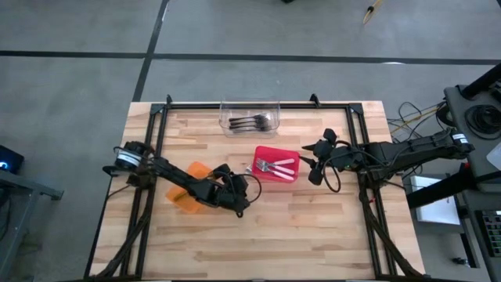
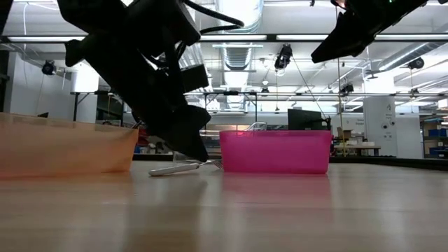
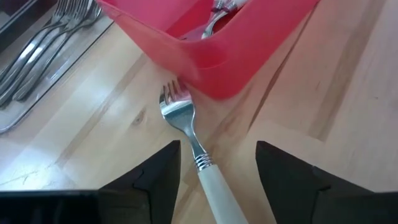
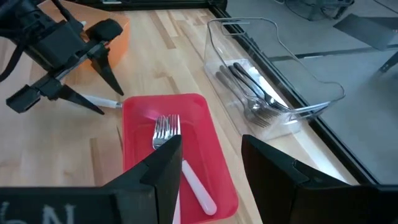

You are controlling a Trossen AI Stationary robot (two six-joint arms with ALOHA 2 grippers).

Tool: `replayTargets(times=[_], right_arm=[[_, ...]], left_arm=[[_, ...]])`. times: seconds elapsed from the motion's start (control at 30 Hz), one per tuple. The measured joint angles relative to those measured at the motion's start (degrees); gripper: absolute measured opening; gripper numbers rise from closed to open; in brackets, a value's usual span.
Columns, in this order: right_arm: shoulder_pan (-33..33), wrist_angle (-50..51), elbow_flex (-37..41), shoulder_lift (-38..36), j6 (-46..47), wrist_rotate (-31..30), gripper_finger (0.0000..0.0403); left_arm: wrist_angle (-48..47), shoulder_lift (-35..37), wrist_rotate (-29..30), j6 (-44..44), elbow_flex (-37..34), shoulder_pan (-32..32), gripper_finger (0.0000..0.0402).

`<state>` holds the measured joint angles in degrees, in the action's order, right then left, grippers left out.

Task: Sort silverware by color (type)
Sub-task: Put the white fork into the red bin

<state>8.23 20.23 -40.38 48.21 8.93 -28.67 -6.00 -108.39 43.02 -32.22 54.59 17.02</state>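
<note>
Left gripper (image 3: 217, 180) spread, straddling white-handled fork (image 3: 189, 140) on table, tines touching red bin (image 1: 275, 164) — unsorted. Inside red bin: white-handled forks (image 4: 171, 146) done. Beyond it, clear bin (image 1: 250, 116) holds forks. Right gripper (image 1: 313, 163) spread, waits beside red bin.

red bin (image 1: 275, 164) | orange bin (image 1: 190, 199) | clear bin (image 1: 250, 116) | table (image 1: 329, 227)

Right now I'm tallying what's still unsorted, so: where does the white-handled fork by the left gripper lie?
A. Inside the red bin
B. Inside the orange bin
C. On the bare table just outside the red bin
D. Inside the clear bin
C: the left wrist view shows the white-handled fork flat on the wooden table, its tines by the red bin, between the open left gripper's fingers.
</note>
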Motion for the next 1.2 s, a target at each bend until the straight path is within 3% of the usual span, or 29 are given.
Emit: replayTargets(times=[0.37,0.7,0.97,1.2], right_arm=[[0.00,0.00,0.00,0.00,-0.09,-0.02,0.0157],[0.00,0.30,0.00,0.00,-0.02,0.00,0.0157],[0.00,0.28,0.00,0.00,-0.02,0.00,0.0157],[0.00,0.28,0.00,0.00,0.00,0.00,0.0157]], left_arm=[[-1.07,-0.89,-0.04,-0.88,0.00,-1.67,0.0188],[-11.30,0.43,-0.90,-6.01,0.00,-1.58,0.0188],[-8.65,0.48,-5.10,0.86,1.09,-1.52,0.0188],[-8.35,-0.01,-5.67,1.12,1.14,-2.19,0.0188]])
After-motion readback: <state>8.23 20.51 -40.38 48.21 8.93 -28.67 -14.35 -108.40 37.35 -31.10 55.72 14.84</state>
